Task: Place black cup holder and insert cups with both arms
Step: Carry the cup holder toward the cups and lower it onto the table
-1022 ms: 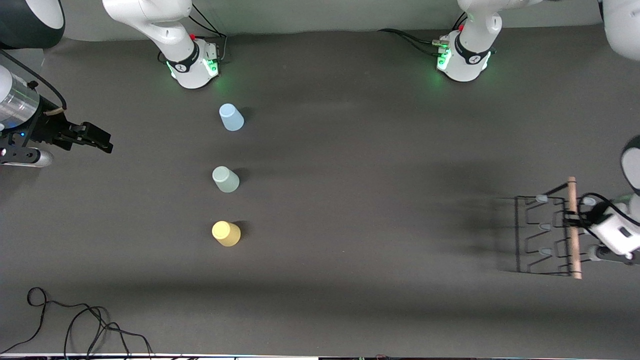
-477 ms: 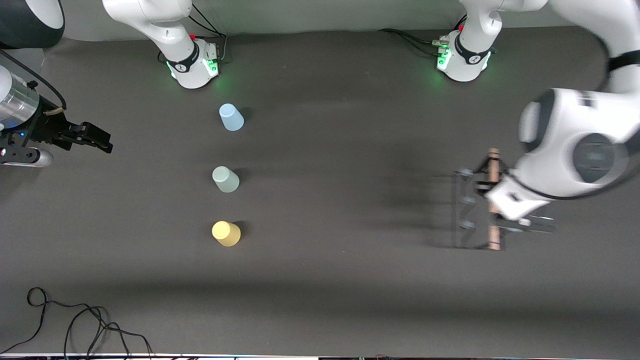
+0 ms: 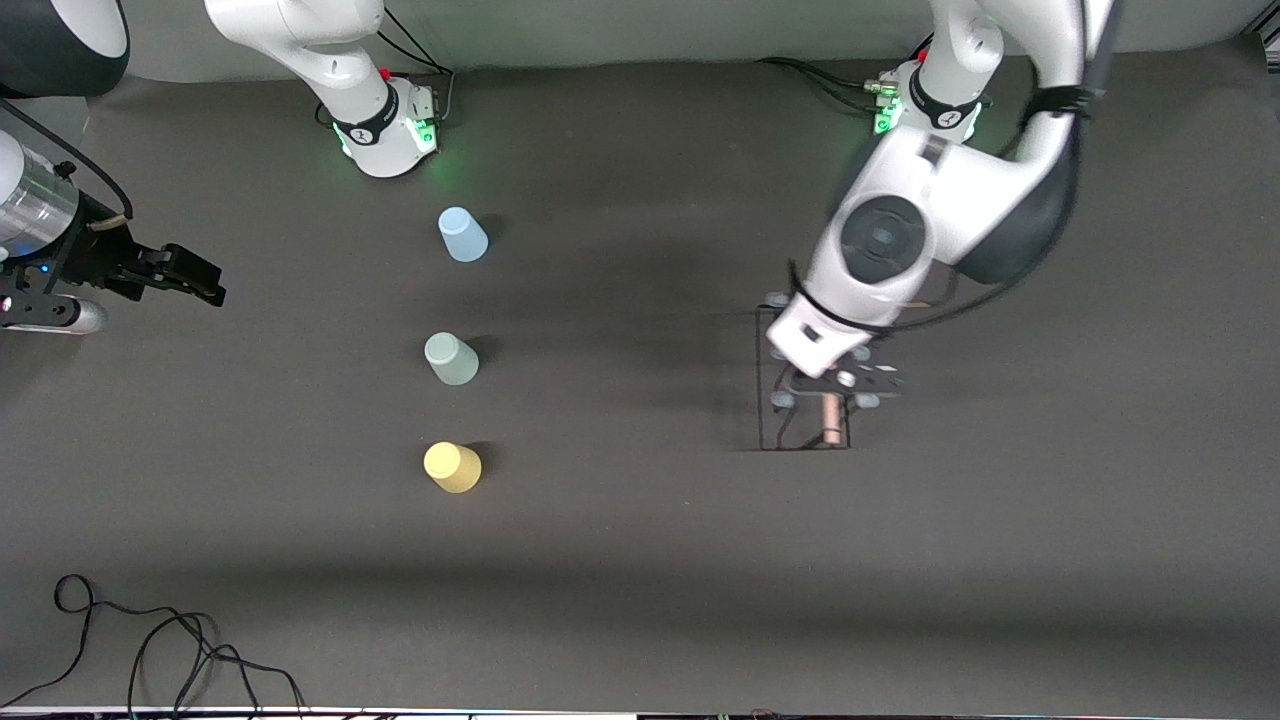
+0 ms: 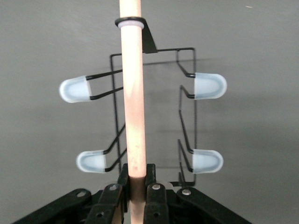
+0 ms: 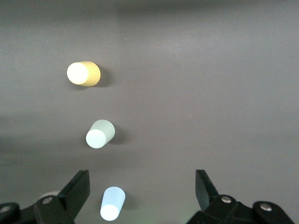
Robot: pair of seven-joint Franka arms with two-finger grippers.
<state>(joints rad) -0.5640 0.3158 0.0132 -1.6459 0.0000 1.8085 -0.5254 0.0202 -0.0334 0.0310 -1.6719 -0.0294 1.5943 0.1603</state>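
Observation:
My left gripper [image 3: 845,382] is shut on the light wooden rod handle [image 4: 132,93] of the black cup holder [image 3: 781,400] and holds it over the middle of the table, toward the left arm's end. The wrist hides most of the rack in the front view. In the left wrist view my left gripper [image 4: 136,175] clamps the rod, with pale-tipped pegs [image 4: 74,89] on both sides. The light blue cup [image 3: 462,235], pale green cup [image 3: 451,359] and yellow cup [image 3: 452,467] stand in a row. My right gripper [image 3: 205,285] is open and empty, waiting at the right arm's end; its wrist view [image 5: 142,186] shows all three cups below.
The dark table [image 3: 640,560] carries both arm bases along its farthest edge, the right arm's base [image 3: 385,130] and the left arm's base [image 3: 925,120]. Loose black cables [image 3: 150,650] lie at the nearest corner at the right arm's end.
My left arm has swung the cup holder from the left arm's end of the table toward the middle, closer to the cups. The right arm and cups have not moved.

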